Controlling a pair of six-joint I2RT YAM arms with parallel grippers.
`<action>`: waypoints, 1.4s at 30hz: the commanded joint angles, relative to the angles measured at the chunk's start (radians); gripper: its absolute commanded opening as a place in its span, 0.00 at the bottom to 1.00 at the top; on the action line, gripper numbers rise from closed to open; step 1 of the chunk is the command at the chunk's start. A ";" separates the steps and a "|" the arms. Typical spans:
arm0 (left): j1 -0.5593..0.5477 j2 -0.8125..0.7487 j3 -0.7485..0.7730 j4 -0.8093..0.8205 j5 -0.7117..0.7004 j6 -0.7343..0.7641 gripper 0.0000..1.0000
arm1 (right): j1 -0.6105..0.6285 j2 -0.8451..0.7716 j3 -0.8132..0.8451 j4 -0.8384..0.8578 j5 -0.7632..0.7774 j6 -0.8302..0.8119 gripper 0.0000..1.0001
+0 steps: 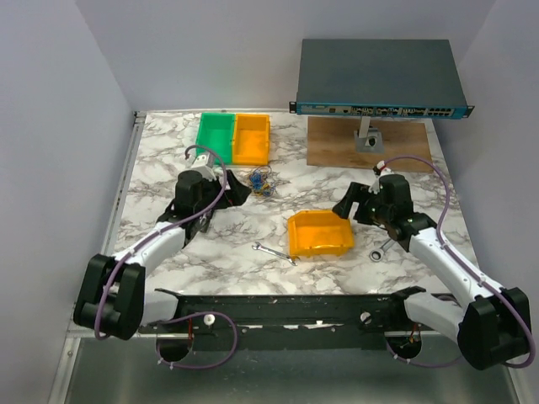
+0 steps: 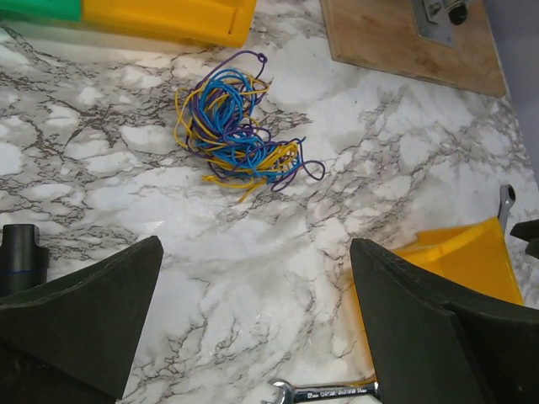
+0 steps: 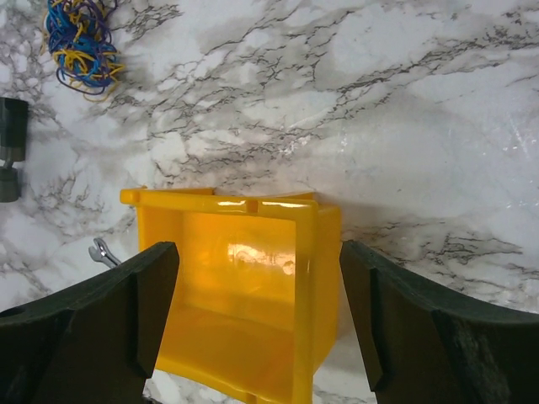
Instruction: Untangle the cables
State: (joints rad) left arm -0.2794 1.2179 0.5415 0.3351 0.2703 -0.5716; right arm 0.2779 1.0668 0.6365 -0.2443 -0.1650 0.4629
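Observation:
The cables (image 1: 261, 182) are a small tangled bundle of thin blue, yellow-orange and dark wires lying on the marble table, in front of the green and yellow bins. The bundle shows in the left wrist view (image 2: 236, 126) ahead of the fingers and in the top left corner of the right wrist view (image 3: 80, 42). My left gripper (image 1: 238, 188) is open and empty just left of the bundle, apart from it (image 2: 255, 252). My right gripper (image 1: 348, 204) is open and empty, its fingers spread near the back right corner of a yellow bin (image 3: 258, 252) without touching it.
A loose yellow bin (image 1: 324, 220) lies mid-table (image 3: 219, 202). A wrench (image 1: 274, 252) lies left of it (image 2: 328, 391), another wrench (image 1: 381, 250) to its right. A green bin (image 1: 216, 136) and a yellow bin (image 1: 251, 139) stand at the back. A network switch (image 1: 379, 77) stands over a wooden board (image 1: 337, 147).

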 commanded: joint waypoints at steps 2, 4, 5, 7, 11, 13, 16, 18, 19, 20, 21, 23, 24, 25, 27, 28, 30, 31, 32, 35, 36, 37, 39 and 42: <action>-0.012 0.121 0.096 -0.079 0.016 0.008 0.96 | 0.007 0.009 -0.040 -0.088 -0.007 0.143 0.86; -0.015 0.180 0.141 -0.102 0.000 -0.012 0.96 | 0.007 0.016 -0.049 -0.113 0.043 0.174 0.86; -0.017 0.215 0.165 -0.115 0.006 -0.022 0.94 | 0.007 0.015 -0.050 -0.121 0.072 0.177 0.86; -0.024 0.279 0.220 -0.147 0.017 -0.036 0.91 | 0.007 0.007 -0.052 -0.130 0.142 0.201 0.86; -0.039 0.378 0.301 -0.181 0.014 -0.063 0.90 | 0.007 0.010 -0.061 -0.094 0.258 0.224 0.82; -0.046 0.415 0.328 -0.186 0.009 -0.072 0.90 | 0.007 0.038 -0.050 -0.067 0.313 0.226 0.76; -0.067 0.466 0.370 -0.197 -0.013 -0.077 0.90 | 0.008 0.123 0.008 -0.035 0.407 0.216 0.66; -0.083 0.509 0.411 -0.221 -0.021 -0.075 0.88 | 0.007 0.192 0.061 -0.005 0.445 0.201 0.65; -0.089 0.532 0.443 -0.238 -0.011 -0.069 0.84 | 0.006 0.231 0.096 -0.001 0.460 0.195 0.64; -0.095 0.564 0.475 -0.274 -0.009 -0.067 0.82 | 0.007 0.273 0.133 0.003 0.470 0.187 0.64; -0.099 0.584 0.506 -0.294 -0.014 -0.068 0.81 | 0.006 0.309 0.166 0.006 0.489 0.186 0.64; -0.099 0.616 0.536 -0.318 -0.009 -0.075 0.77 | 0.006 0.391 0.240 0.009 0.528 0.169 0.63; -0.099 0.626 0.546 -0.330 -0.012 -0.076 0.77 | 0.006 0.425 0.286 0.008 0.550 0.161 0.63; -0.099 0.633 0.552 -0.333 -0.016 -0.074 0.76 | 0.006 0.462 0.320 0.007 0.580 0.156 0.63; -0.096 0.644 0.565 -0.355 -0.019 -0.067 0.74 | 0.004 0.523 0.409 -0.005 0.622 0.142 0.65; -0.098 0.646 0.570 -0.361 -0.020 -0.063 0.72 | 0.004 0.544 0.452 -0.026 0.621 0.121 0.68; -0.094 0.649 0.578 -0.373 -0.013 -0.060 0.61 | 0.008 0.563 0.540 -0.090 0.546 0.028 0.77; -0.092 0.650 0.578 -0.371 0.001 -0.061 0.53 | 0.011 0.549 0.554 -0.100 0.532 0.003 0.81; -0.089 0.653 0.578 -0.364 0.023 -0.062 0.43 | 0.013 0.514 0.544 -0.091 0.506 -0.033 0.84; -0.089 0.649 0.587 -0.357 0.076 -0.053 0.12 | 0.014 0.389 0.471 -0.049 0.410 -0.098 0.87; -0.090 0.641 0.585 -0.349 0.091 -0.050 0.05 | 0.014 0.344 0.451 -0.040 0.357 -0.112 0.88; -0.092 0.631 0.577 -0.340 0.109 -0.046 0.00 | 0.014 0.308 0.423 -0.027 0.299 -0.125 0.88; -0.101 0.594 0.543 -0.281 0.145 -0.036 0.00 | 0.015 0.240 0.373 0.013 0.143 -0.132 0.88; -0.128 0.513 0.481 -0.200 0.173 -0.012 0.00 | 0.035 0.207 0.309 0.075 -0.082 -0.111 0.88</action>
State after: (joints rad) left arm -0.3759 1.8454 1.0901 0.0303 0.3534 -0.6247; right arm 0.2874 1.3071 1.0237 -0.2501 0.0910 0.3851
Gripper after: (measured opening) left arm 0.015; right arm 0.875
